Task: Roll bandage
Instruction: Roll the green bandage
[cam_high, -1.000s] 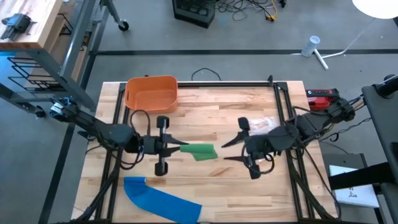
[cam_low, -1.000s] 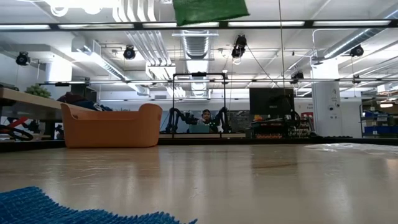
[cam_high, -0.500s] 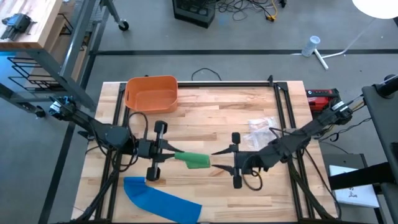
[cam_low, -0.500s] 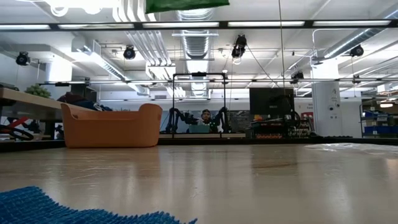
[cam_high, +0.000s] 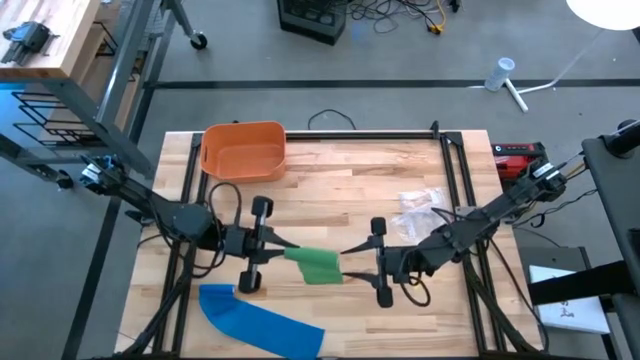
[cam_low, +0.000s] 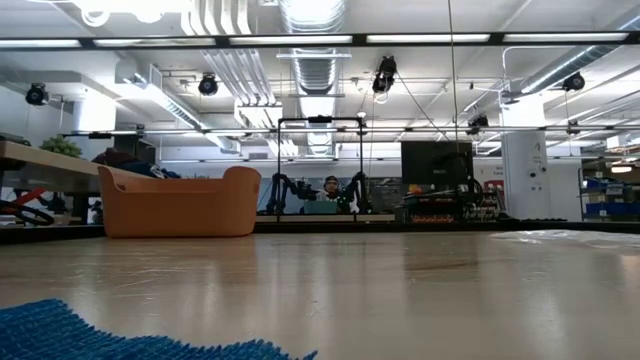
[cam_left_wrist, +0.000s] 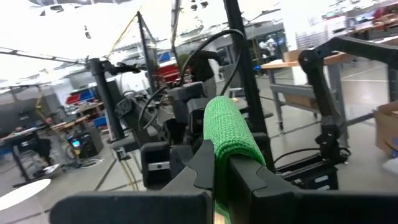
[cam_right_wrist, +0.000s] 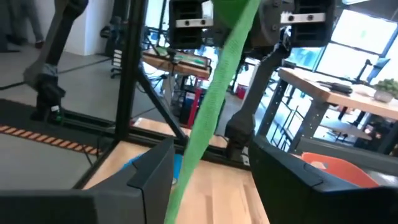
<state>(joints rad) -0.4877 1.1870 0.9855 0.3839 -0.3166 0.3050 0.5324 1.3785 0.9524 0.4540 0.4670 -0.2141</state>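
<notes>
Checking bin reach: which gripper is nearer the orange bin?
Left. The left gripper, shut on the green bandage, sits just in front of the orange bin. The right gripper, open at the bandage's other end, is farther off.

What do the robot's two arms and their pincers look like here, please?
Both arms are dark, slim and jointed, with black cables looping beside their wrists. The left pincer and right pincer each end in two thin, pointed black fingers fixed to a short black crossbar. In the wrist views the fingers look like broad, flat, matte black plates.
</notes>
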